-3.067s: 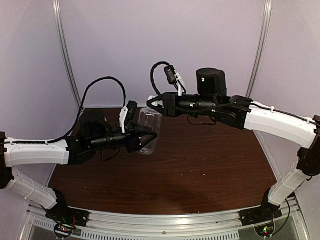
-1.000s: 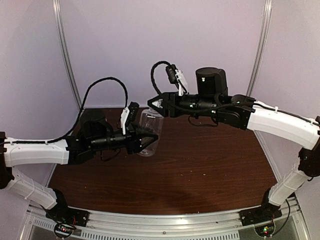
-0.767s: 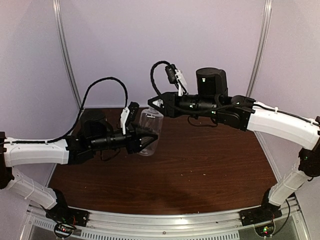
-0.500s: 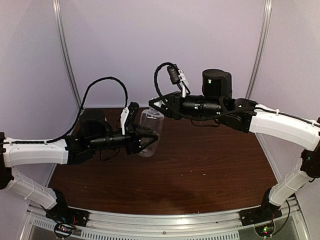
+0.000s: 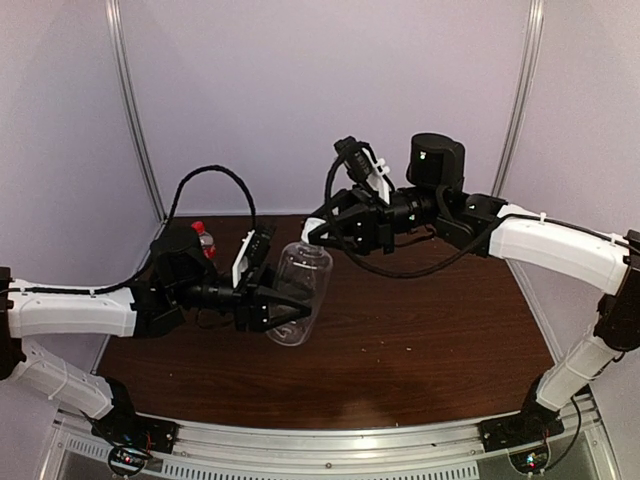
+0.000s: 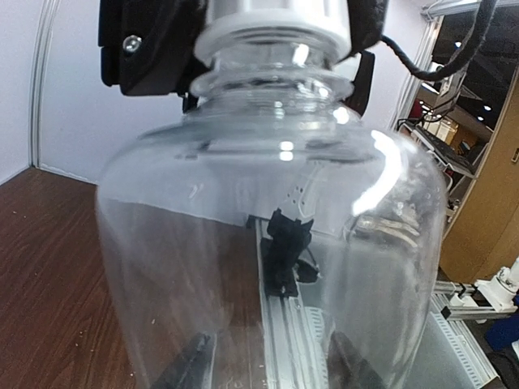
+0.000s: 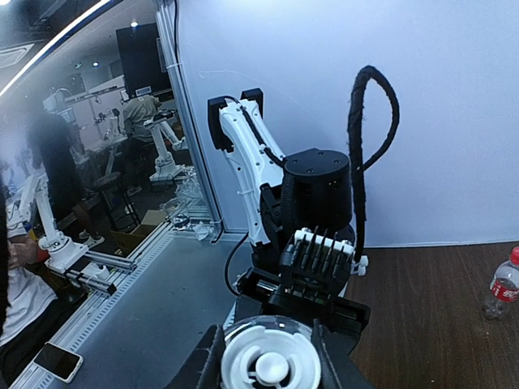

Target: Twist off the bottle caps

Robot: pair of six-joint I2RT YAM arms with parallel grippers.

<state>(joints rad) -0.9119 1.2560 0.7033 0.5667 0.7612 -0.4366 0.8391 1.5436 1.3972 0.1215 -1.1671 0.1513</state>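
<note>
Clamping the tilted, lifted tall bottle (image 5: 300,288) by its body, the left gripper (image 5: 283,312) braces it; the right gripper (image 5: 318,232) is closed on its white cap (image 7: 271,365). The small bottle (image 5: 205,241) stands left of it. Slick plastic could slip, bottle spinning with cap.

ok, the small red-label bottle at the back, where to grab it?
Likely the labelled body of the small bottle, coming in level from the front: it stands upright near the back wall, and its red cap must stay free for twisting.

Small bottle (image 5: 205,242), seemingly behind left arm (image 5: 70,308)
</note>
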